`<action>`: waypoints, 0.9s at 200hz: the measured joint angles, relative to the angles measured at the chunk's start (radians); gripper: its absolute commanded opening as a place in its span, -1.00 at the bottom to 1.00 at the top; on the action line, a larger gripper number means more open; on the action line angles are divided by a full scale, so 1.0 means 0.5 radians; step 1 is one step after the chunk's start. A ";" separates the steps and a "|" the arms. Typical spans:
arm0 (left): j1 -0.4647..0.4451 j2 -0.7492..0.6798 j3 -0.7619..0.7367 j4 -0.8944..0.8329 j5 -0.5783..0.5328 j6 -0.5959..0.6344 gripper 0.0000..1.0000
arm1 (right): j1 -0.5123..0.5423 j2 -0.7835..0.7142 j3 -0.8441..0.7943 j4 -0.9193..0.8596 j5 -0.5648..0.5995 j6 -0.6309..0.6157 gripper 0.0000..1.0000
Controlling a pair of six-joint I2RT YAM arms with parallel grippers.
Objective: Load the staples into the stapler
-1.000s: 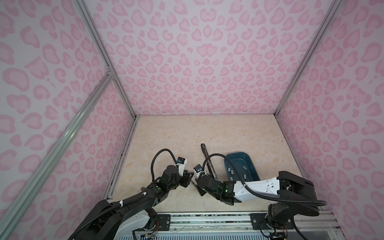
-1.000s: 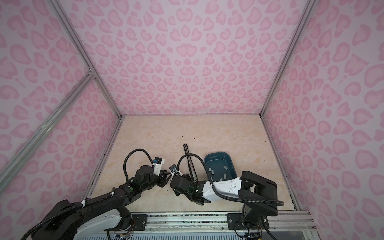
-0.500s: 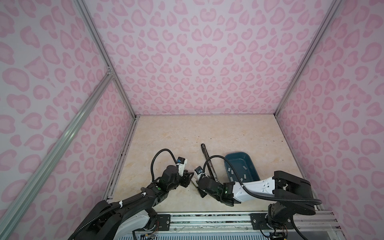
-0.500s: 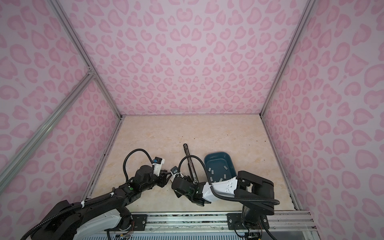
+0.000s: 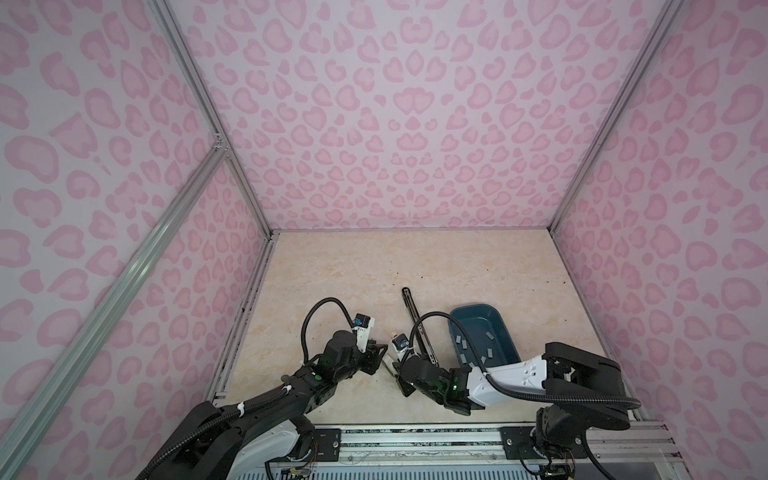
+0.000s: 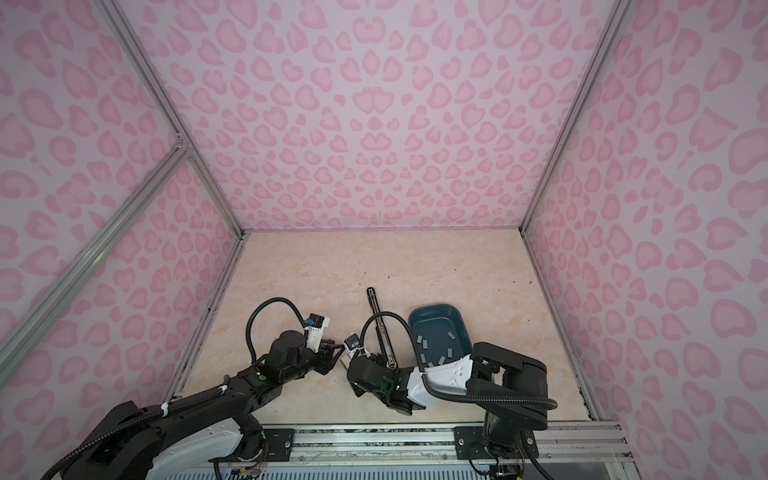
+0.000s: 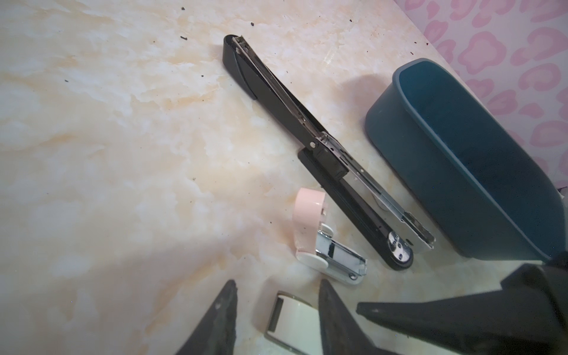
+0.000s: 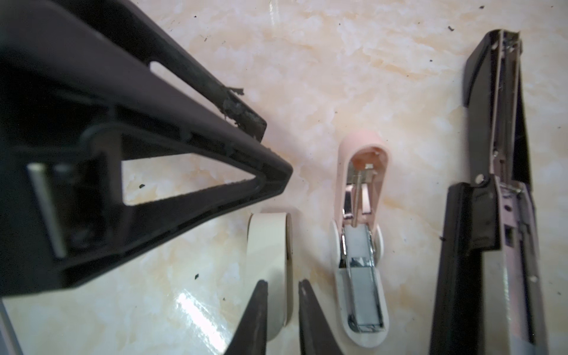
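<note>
The step in hand looks to be the opening of the small cream plastic stapler [image 8: 270,246], which lies on the glossy beige marble-pattern table [image 7: 123,153]. The right gripper [image 8: 282,281] is almost closed and stands over one end of this stapler, its narrow black jaws holding nothing. The left gripper [image 7: 276,281] stands partly open around the other end. A gap shows on one side of the shell, so I judge that it does not clamp.

To do this well, I think the left gripper should close on the base and hold it flat. The right one can then swing the lid slowly around the hinge. The shell is smooth and curved, so a shallow pinch may slip; a deeper grip on the flat faces seems safer. The small pink stapler [image 8: 362,147], open with its shiny metal channel exposed, lies just beside. The long black stapler [image 7: 270,89], unfolded flat, lies next to that one. Neither should be pushed.

The staples [image 5: 489,335], short flat grey metal strips, lie scattered in the dark teal plastic tray [image 7: 399,138], apart from both grippers.
</note>
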 measured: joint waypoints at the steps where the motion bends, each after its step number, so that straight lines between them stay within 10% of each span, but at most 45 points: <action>1: 0.000 0.000 0.000 0.000 0.000 0.000 -0.10 | 0.000 0.001 -0.001 0.002 0.000 -0.001 -0.61; 180: -0.004 0.007 0.000 0.000 0.000 0.005 -0.11 | 0.002 0.131 -0.180 0.519 0.053 0.068 -0.66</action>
